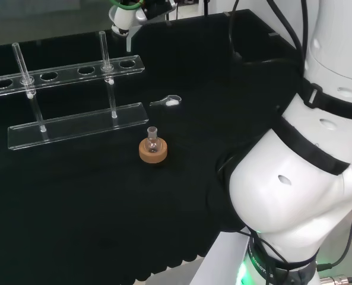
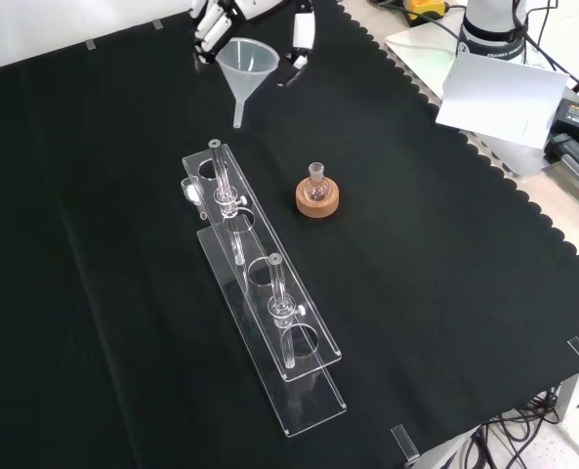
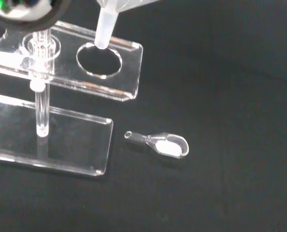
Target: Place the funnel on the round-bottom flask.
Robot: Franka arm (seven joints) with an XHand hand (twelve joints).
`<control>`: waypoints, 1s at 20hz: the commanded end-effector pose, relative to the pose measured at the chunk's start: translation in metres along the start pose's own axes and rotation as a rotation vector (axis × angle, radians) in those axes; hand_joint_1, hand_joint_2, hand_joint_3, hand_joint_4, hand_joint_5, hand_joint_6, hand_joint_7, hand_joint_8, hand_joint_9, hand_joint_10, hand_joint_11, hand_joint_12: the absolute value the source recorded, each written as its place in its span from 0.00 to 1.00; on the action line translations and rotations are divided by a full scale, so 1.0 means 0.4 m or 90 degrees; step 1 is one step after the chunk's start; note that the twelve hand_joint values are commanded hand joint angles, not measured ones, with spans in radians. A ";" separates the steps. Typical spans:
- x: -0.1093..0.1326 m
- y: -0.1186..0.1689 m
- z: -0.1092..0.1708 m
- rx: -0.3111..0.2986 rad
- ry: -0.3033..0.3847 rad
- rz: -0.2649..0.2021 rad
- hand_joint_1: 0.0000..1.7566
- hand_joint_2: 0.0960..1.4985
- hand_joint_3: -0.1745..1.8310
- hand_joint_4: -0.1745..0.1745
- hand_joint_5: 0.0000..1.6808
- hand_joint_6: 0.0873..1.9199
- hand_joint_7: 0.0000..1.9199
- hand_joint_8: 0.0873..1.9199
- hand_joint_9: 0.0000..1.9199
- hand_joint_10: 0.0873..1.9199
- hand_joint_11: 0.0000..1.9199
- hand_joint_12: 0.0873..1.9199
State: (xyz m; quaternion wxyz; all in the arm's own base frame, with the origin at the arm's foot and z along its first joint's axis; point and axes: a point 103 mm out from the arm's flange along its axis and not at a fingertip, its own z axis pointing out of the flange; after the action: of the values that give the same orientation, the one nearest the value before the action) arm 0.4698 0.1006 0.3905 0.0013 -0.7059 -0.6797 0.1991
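The hand (image 2: 232, 18) comes in at the top of the front view, fingers curled round the rim of a clear funnel (image 2: 246, 73) held upright, its stem pointing down above the cloth. In the head view the hand (image 1: 123, 16) and the funnel's stem (image 1: 129, 40) hang at the far edge, beyond the rack. A small round-bottom flask (image 2: 316, 180) stands on a cork ring (image 2: 318, 199) to the right of the rack's far end; the same flask (image 1: 152, 139) sits mid-bench in the head view. The funnel's stem (image 3: 104, 30) shows close in the wrist view.
A clear acrylic test-tube rack (image 2: 260, 293) with two glass tubes (image 2: 224, 182) runs down the middle of the front view. A small clear scoop (image 3: 165, 145) with white powder lies on the cloth beside the rack's end. White arm links (image 1: 306, 172) stand at the head view's right.
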 end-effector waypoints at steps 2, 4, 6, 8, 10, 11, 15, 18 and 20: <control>-0.004 -0.133 0.042 0.017 0.008 0.040 0.44 0.46 0.40 0.31 0.33 0.31 0.34 0.35 0.51 0.22 0.33 0.63; -0.011 -0.141 0.062 0.021 0.015 0.036 0.44 0.46 0.40 0.31 0.33 0.32 0.34 0.35 0.51 0.22 0.33 0.63; -0.014 -0.152 0.082 0.025 0.019 0.038 0.44 0.46 0.40 0.31 0.33 0.32 0.34 0.35 0.51 0.22 0.33 0.63; -0.011 -0.160 0.102 0.032 0.017 0.043 0.44 0.46 0.40 0.31 0.33 0.32 0.34 0.35 0.51 0.22 0.33 0.63; -0.005 -0.161 0.122 0.042 0.018 0.043 0.45 0.46 0.41 0.31 0.33 0.32 0.34 0.35 0.51 0.22 0.33 0.63; 0.000 -0.161 0.133 0.047 0.020 0.041 0.45 0.46 0.41 0.31 0.33 0.32 0.34 0.35 0.51 0.22 0.33 0.63; 0.024 -0.152 0.181 0.061 0.018 0.032 0.45 0.46 0.41 0.31 0.33 0.33 0.34 0.35 0.51 0.22 0.33 0.63; 0.036 -0.142 0.219 0.073 0.016 0.031 0.45 0.46 0.41 0.31 0.33 0.33 0.34 0.35 0.51 0.22 0.33 0.63; 0.039 -0.133 0.245 0.090 0.020 0.029 0.45 0.46 0.41 0.31 0.33 0.33 0.34 0.35 0.51 0.22 0.33 0.63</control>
State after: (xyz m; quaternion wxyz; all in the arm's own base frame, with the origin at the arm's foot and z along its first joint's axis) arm 0.3916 0.0936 0.3353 0.0404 -0.7236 -0.6515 0.2244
